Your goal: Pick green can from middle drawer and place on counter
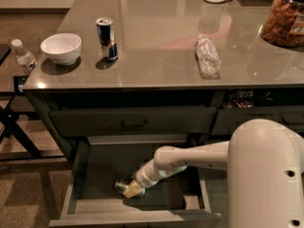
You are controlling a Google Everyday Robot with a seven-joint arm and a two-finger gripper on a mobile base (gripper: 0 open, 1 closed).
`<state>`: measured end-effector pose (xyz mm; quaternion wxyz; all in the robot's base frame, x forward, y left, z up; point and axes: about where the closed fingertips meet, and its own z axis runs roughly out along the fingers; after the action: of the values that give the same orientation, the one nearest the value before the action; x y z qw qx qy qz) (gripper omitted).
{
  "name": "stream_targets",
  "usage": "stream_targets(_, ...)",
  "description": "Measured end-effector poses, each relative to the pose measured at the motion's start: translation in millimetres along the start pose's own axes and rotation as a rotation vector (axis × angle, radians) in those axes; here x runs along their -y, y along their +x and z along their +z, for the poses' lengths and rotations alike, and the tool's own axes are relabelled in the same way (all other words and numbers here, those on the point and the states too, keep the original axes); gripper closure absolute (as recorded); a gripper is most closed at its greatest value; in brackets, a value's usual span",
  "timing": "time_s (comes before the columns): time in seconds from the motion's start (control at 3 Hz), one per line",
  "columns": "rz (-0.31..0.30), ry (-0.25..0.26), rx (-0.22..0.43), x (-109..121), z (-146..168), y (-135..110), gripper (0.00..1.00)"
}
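Reaching: the arm (pixel 190 158) stretches down into the open middle drawer (pixel 97 167), and the gripper (pixel 132 190) sits low near the drawer's front edge, about midway across.
Green can (pixel 121 184): on the drawer floor near the front, touching the gripper's tip on the side toward the drawer's left wall; it appears to lie on its side.
Jaws: cannot tell whether they are wide or closed on the can.
Handling: probably light and stiff, but thin-walled, so a hard squeeze could dent it. The smooth metal is slippery and may roll.
Hold: best across the round body at mid-length, not the ends.
Bench (pixel 156 56): directly above the drawer, with bare glossy surface for setting down.
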<state>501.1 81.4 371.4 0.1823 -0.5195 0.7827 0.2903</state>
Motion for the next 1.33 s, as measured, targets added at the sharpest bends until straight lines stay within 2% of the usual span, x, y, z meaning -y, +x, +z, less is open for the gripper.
stream_targets(0.33, 0.009, -0.007, 0.011, -1, -4, -6, 1.00)
stream_targets(0.67, 0.032, 0.001, 0.034, -7, -22, -15, 1.00)
stream_targets(1.0, 0.050, 0.024, 0.059, -13, -47, -25, 1.00)
stream_targets(1.33, 0.063, 0.069, 0.063, -18, -82, -39, 1.00)
